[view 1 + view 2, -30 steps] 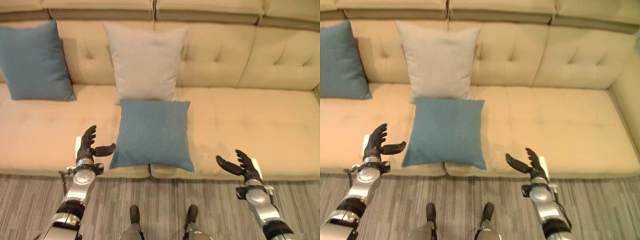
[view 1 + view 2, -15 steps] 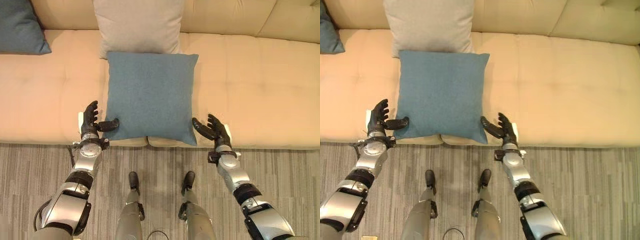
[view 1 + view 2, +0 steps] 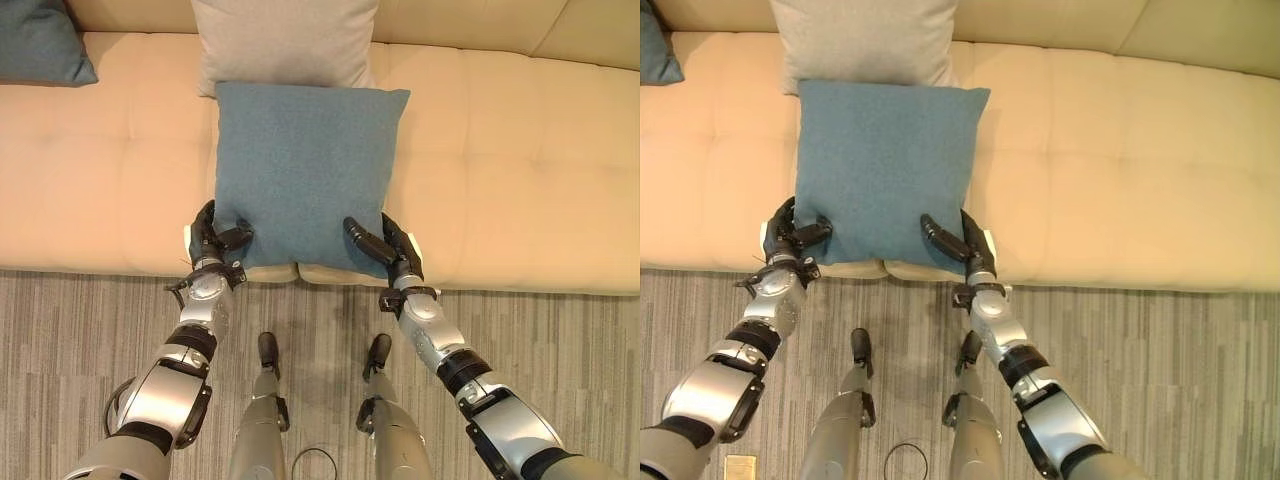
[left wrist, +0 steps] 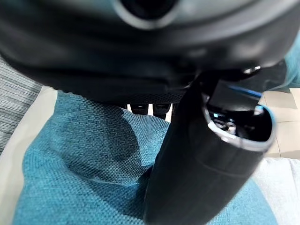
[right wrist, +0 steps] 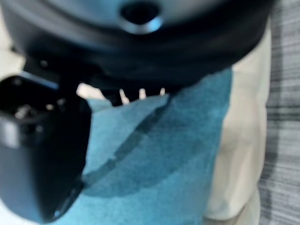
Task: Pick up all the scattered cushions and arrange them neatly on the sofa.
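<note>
A blue cushion (image 3: 303, 172) lies flat on the beige sofa (image 3: 520, 160) seat, its near edge at the seat's front. The left hand (image 3: 212, 238) is open around its near-left corner, thumb on top; the right hand (image 3: 385, 243) is open around its near-right corner likewise. A grey cushion (image 3: 285, 42) stands just behind; another blue cushion (image 3: 40, 42) sits far left.

Blue cushion (image 3: 303, 170) flat on beige sofa (image 3: 520, 160) seat, front edge.
</note>
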Tool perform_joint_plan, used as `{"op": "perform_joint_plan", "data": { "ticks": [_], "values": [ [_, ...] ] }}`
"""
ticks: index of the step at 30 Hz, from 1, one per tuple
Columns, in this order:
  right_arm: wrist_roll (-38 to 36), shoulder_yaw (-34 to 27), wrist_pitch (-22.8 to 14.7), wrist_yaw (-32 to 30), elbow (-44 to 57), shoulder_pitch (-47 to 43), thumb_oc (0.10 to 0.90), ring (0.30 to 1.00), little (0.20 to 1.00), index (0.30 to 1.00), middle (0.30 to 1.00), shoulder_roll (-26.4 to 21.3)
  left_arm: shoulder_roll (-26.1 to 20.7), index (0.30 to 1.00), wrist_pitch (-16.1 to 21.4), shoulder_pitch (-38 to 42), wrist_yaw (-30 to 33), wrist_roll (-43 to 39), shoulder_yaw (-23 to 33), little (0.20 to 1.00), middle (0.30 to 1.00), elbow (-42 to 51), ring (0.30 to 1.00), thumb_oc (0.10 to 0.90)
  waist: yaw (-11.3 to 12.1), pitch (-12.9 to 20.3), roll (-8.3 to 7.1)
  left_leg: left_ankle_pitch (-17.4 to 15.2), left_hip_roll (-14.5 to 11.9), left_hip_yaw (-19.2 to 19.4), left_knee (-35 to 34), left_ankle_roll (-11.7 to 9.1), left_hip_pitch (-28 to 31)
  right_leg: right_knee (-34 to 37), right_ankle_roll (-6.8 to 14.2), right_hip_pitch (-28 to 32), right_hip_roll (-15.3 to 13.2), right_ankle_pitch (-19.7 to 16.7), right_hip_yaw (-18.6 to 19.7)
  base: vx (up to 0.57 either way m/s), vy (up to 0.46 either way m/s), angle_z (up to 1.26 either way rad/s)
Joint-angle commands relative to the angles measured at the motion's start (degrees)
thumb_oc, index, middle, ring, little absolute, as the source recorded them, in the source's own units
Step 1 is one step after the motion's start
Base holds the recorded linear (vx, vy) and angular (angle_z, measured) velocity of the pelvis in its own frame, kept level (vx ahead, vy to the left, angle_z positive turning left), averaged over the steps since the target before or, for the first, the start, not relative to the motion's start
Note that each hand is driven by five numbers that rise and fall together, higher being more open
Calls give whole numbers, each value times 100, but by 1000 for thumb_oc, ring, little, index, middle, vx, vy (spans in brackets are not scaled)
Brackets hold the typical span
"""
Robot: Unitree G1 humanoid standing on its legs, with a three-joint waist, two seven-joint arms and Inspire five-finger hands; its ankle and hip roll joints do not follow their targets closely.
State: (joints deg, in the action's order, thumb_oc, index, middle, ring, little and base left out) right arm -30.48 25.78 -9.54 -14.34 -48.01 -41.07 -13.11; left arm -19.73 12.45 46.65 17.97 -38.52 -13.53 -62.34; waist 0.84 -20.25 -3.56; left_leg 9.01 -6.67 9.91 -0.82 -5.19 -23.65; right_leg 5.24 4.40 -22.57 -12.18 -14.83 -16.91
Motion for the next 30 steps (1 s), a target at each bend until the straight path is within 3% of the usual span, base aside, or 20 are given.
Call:
{"op": "perform_joint_plan", "data": {
  "ticks": [1, 6, 10, 11, 12, 13, 14, 15, 16, 21, 25, 27, 30],
  "values": [
    [926, 798, 442, 632, -922, -1618, 800, 900, 900, 900, 900, 288, 441, 900, 43, 1654, -683, -122, -926, 900, 900, -299, 900, 800, 150, -19, 318, 43, -95, -485, -418, -503, -221, -24, 1055, 448, -677, 452, 49, -25, 19, 4],
    [1694, 981, 809, 621, -1793, -2220, 800, 900, 900, 900, 900, 341, 670, 900, -49, 1918, -695, -197, -989, 900, 900, -455, 900, 800, 169, -37, 304, 84, -85, -511, -418, -494, -287, -24, 1051, 402, -640, 448, 64, -13, 1, 6],
    [1530, 947, 782, 679, -1965, -2293, 800, 900, 900, 900, 900, 516, 856, 900, -74, 1963, -815, -405, -932, 900, 900, -561, 900, 800, 176, -28, 320, 91, -67, -532, -418, -484, -327, -24, 1053, 364, -638, 455, 80, 0, 0, 0],
    [1530, 947, 781, 680, -1966, -2294, 582, 573, 573, 573, 573, 517, 856, 900, -74, 1962, -815, -406, -932, 900, 900, -561, 900, 800, 176, -27, 320, 91, -67, -532, -418, -484, -328, -24, 1053, 363, -638, 455, 80, 0, 0, 0],
    [1495, 991, 734, 708, -1959, -2271, 400, 300, 300, 300, 300, 646, 910, 900, -61, 1835, -939, -539, -900, 900, 900, -496, 900, 800, 185, -7, 322, 83, -59, -530, -418, -482, -324, -24, 1057, 352, -638, 458, 88, 0, 0, 0],
    [1512, 1025, 715, 733, -1955, -2236, 400, 300, 300, 300, 300, 708, 957, 728, -56, 1788, -993, -591, -890, 728, 728, -467, 728, 685, 189, 15, 331, 80, -53, -529, -418, -478, -325, -24, 1057, 346, -642, 462, 97, 0, 0, 0],
    [1486, 1031, 691, 736, -1961, -2186, 400, 300, 300, 300, 300, 788, 1004, 728, -11, 1747, -987, -549, -896, 728, 728, -443, 728, 685, 195, 38, 337, 80, -52, -530, -418, -477, -322, -24, 1056, 347, -645, 465, 98, 0, 0, 0],
    [1486, 1032, 691, 735, -1961, -2184, 400, 300, 300, 300, 300, 789, 1004, 415, -11, 1743, -986, -548, -896, 415, 415, -441, 415, 477, 195, 42, 336, 80, -52, -529, -418, -477, -323, -24, 1056, 346, -645, 466, 98, 0, 0, 0],
    [1396, 978, 640, 713, -1914, -2067, 400, 300, 300, 300, 300, 955, 1169, 300, 76, 1660, -924, -672, -848, 300, 300, -379, 300, 400, 199, 73, 347, 76, -46, -524, -418, -475, -302, -24, 1050, 372, -657, 478, 104, 0, 0, 0],
    [1074, 740, 571, 643, -1871, -1900, 400, 300, 300, 300, 300, 1109, 1390, 300, 48, 1509, -1048, -1068, -773, 300, 300, -256, 300, 400, 184, 111, 403, 52, -31, -489, -418, -469, -238, -24, 1054, 417, -683, 502, 154, 3, 18, 0],
    [739, 492, 435, 603, -1583, -1527, 400, 300, 300, 300, 300, 1167, 1558, 300, 197, 1134, -1023, -1163, -848, 300, 300, 398, 300, 400, 165, 183, 501, 4, 6, -464, -418, -448, -116, -24, 1060, 504, -719, 521, 193, 3, 10, 0],
    [801, 470, 386, 529, -1316, -1376, 400, 300, 300, 300, 300, 1095, 1590, 300, 303, 928, -907, -1005, -917, 300, 300, 728, 300, 400, 154, 227, 530, -20, 21, -446, -418, -435, -46, -24, 1060, 570, -743, 534, 211, 18, 3, -2],
    [594, 131, 239, 201, -650, -910, 400, 300, 300, 300, 300, 1026, 1887, 300, 645, 399, -735, -1640, -654, 300, 300, 1609, 300, 400, 105, 327, 590, -85, 57, -384, -418, -401, 156, -24, 1060, 737, -805, 576, 240, 36, 1, -9]
  ]
}}
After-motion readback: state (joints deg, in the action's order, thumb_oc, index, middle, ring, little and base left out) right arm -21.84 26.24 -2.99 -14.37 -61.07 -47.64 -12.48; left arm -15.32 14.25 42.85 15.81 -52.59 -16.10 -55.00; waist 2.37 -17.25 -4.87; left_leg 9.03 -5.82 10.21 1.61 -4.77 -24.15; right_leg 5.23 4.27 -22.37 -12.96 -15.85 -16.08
